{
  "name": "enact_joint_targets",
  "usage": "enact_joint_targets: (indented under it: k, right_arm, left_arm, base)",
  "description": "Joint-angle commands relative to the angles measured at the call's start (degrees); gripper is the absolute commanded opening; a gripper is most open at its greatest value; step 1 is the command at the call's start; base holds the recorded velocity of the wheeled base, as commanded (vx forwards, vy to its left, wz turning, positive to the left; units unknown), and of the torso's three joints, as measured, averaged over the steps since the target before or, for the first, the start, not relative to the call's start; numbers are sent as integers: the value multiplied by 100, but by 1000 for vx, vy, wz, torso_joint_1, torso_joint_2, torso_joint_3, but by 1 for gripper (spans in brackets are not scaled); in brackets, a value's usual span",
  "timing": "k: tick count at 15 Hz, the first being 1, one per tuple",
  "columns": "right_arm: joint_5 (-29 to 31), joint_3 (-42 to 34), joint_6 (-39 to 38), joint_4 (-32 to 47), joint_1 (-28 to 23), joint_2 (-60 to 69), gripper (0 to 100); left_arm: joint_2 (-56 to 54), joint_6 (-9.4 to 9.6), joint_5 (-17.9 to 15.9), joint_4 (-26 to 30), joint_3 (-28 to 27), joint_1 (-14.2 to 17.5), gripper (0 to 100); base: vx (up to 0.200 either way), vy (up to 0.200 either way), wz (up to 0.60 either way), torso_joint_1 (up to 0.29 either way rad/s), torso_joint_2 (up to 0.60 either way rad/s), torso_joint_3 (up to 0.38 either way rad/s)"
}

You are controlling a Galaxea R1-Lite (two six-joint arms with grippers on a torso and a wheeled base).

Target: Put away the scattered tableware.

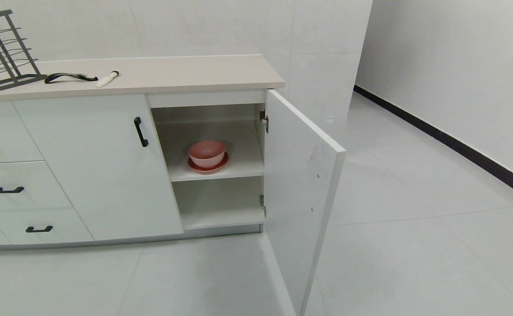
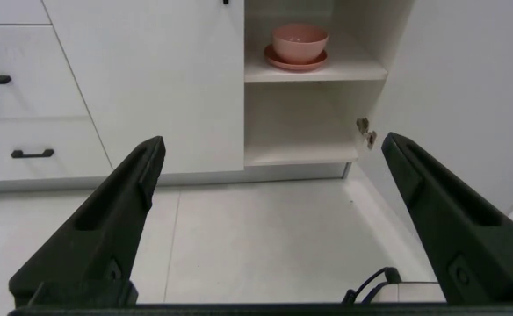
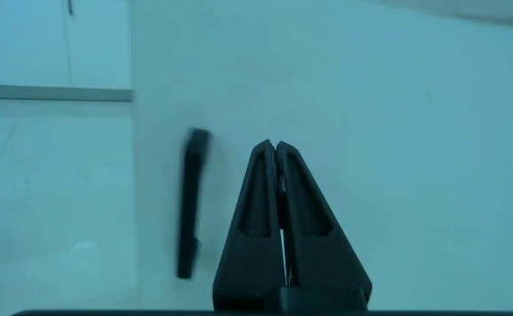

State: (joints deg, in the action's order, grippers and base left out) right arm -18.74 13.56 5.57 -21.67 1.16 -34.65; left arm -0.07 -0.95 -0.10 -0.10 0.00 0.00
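While the right gripper [image 3: 277, 147] has its jaws pressed flat together with nothing between them, its tip faces the outer side of the open cabinet door [image 3: 397, 105]. The dark door handle [image 3: 191, 204] lies just beside that tip, apart from it. The bar's long axis runs roughly along the same line as the closed fingers. If shutting the cabinet is the coming move, this arm looks the nearer one, and the jaws would have to part before they could take the bar.

The left gripper [image 2: 274, 145] hangs with its jaws spread wide and empty, well above the floor and pointed at the cabinet's open bay, well apart from it. On the upper shelf [image 1: 239, 171] of that bay a pink bowl [image 1: 207, 152] sits upright on a red plate [image 1: 214, 168], so that pair seems already put away.

Farther out, on the counter [image 1: 173, 72], a dark-handled utensil [image 1: 70, 77] and a white-handled utensil [image 1: 107, 79] lie flat near each other, the dark one lengthwise along the counter, the white one slantwise, beside a wire rack [image 1: 12, 82]. Neither gripper is close to them.
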Motion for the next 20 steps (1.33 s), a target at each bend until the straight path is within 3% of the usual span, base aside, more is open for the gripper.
enact_joint_targets:
  k: [1,6,10,13,16,20]
  right_arm:
    - [-447,306,260,-1796,491,-2978,0]
    - [-807,332,269,-4002,825,-5149,0]
    - [-1167,921,260,-4987,825,-6353,0]
    - [-1809,1536,251,-5400,781,-7109,0]
    - [-1888,1940,251,-5936,807,-7847,0]
    - [-2081,2608,278,-5980,965,-8295,0]
  left_arm:
    - [7,-2,1,1,0,0,100]
    - [7,-10,10,1,0,0,100]
    - [7,-10,1,1,0,0,100]
    - [7,-10,10,1,0,0,100]
    - [7,-37,10,-8,0,0,100]
    - [7,-37,10,-8,0,0,100]
  base:
    - [0,0,0,0,0,0]
    - [0,0,0,0,0,0]
    - [0,0,0,0,0,0]
    - [0,0,0,0,0,0]
    - [0,0,0,0,0,0]
    - [0,0,0,0,0,0]
